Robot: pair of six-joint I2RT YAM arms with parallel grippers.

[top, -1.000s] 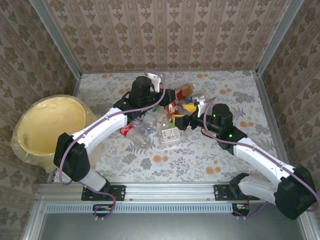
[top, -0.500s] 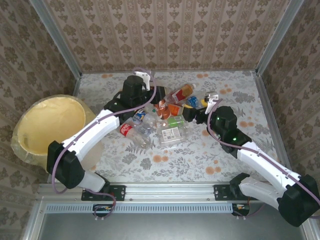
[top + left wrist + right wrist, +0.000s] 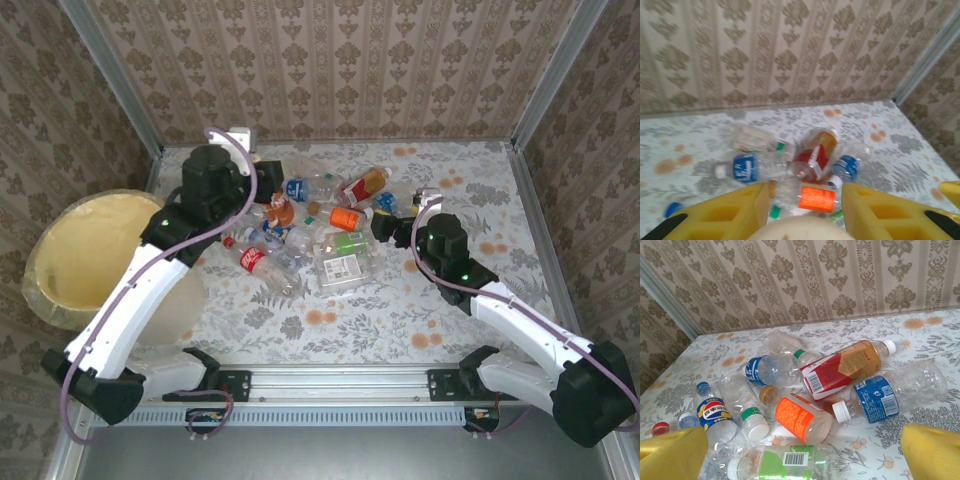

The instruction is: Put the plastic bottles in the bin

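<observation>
Nearest, at the left beside the floral-patterned desk [image 3: 400, 310], the large round pale-yellow plastic bin [image 3: 100, 250] with its thin liner is seen; no bottle can be made out in it. Farther in, the heap of small clear plastic bottles [image 3: 330, 230] is spread over the middle of the desk. The right tool [image 3: 802, 457] is released, its yellow fingers [image 3: 670, 455] wide apart with nothing between them. It faces an orange-labelled bottle [image 3: 800, 420], with a red-and-tan labelled bottle [image 3: 842, 367] beyond. Farther still, at the heap's far left side, the left tool [image 3: 268, 193] is clenched on a small plastic bottle with an orange-brown label [image 3: 278, 212], apparently lifted clear of the heap. From the wrist, a pale rounded end is seen between that tool's fingers [image 3: 730, 220].

The step in hand is judged to be the carry to the bin. The grasp should be kept firm and the bottle swung left and nearward. It should be held above the rim so the liner is not caught, and let go once well over the opening. The right tool is best kept out of that path.
</observation>
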